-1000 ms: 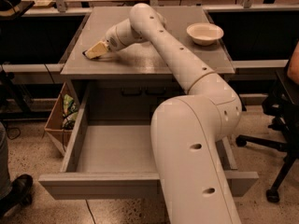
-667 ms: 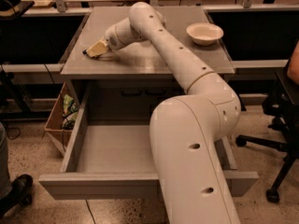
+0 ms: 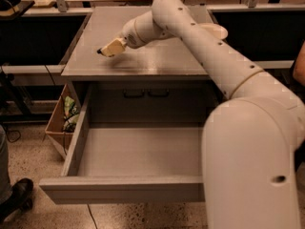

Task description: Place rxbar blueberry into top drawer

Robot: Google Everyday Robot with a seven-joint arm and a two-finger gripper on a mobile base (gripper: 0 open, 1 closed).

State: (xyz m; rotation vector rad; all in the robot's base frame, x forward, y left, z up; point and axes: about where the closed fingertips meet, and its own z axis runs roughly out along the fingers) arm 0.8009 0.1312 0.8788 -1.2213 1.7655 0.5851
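My gripper (image 3: 106,48) hangs a little above the left part of the grey cabinet top (image 3: 157,61). It is shut on the rxbar blueberry (image 3: 100,51). Only a small dark end of the bar shows at the fingertips; the rest is hidden. The top drawer (image 3: 124,190) is pulled wide open below the cabinet top, towards the front. Its grey inside (image 3: 143,149) holds nothing. The gripper is behind and above the drawer's back left corner.
A pale bowl (image 3: 217,30) stands at the back right of the cabinet top, partly behind my arm. A wooden box (image 3: 58,123) with packets stands on the floor to the drawer's left. A person's shoe (image 3: 16,194) is at the lower left.
My gripper has risen slightly off the cabinet top and moved a little to the right, with the dark bar at its tip. The drawer has not moved.
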